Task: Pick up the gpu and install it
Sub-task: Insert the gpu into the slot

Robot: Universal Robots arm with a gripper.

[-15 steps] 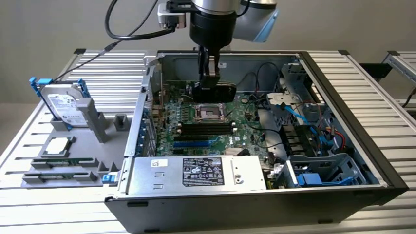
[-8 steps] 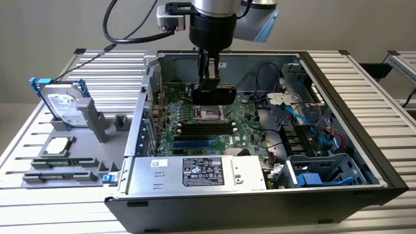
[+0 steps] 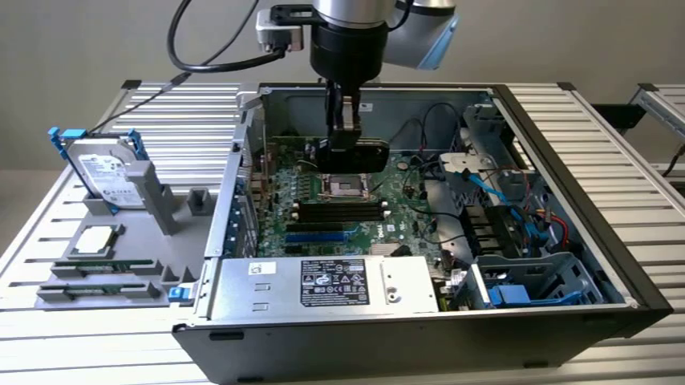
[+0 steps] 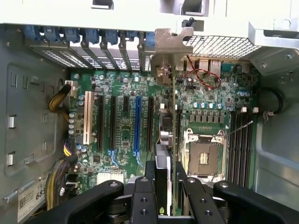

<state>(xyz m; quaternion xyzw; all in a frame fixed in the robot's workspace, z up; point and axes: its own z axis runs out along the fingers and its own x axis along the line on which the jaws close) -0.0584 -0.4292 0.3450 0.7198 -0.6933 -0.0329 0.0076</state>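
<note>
1. On the exterior view's left, a grey fixture (image 3: 64, 293) is seen on the slatted table (image 3: 96, 345). A silver hard drive (image 3: 107, 172) in blue rails is stood upright in it. A processor (image 3: 95, 239) is laid flat nearer the camera, beside narrow green memory sticks (image 3: 102, 267).
2. Next to the fixture, an open computer case (image 3: 428, 345) is laid on its side, with the motherboard (image 3: 278, 192) exposed and the power supply (image 3: 321, 282) set along the near edge.
3. Over the middle of the case, the gripper (image 3: 345, 143) is shown hanging from the arm, its fingers clamped on the gpu (image 3: 364, 155). The card is held on edge over the motherboard, between the processor socket (image 3: 345, 186) and the blue expansion slot.
4. In the wrist view, the gpu (image 4: 164, 135) is caught edge-on in the gripper (image 4: 167, 183). Its metal end bracket (image 4: 174, 41) is placed at the rear slot openings. It is flanked by the blue expansion slot (image 4: 137, 123) on one side and the socket (image 4: 204, 156) on the other. Whether its lower edge is touching a slot cannot be told.
5. On the exterior view's right, a drive cage (image 3: 535, 281) and blue cables (image 3: 482, 186) are seen inside the case.
</note>
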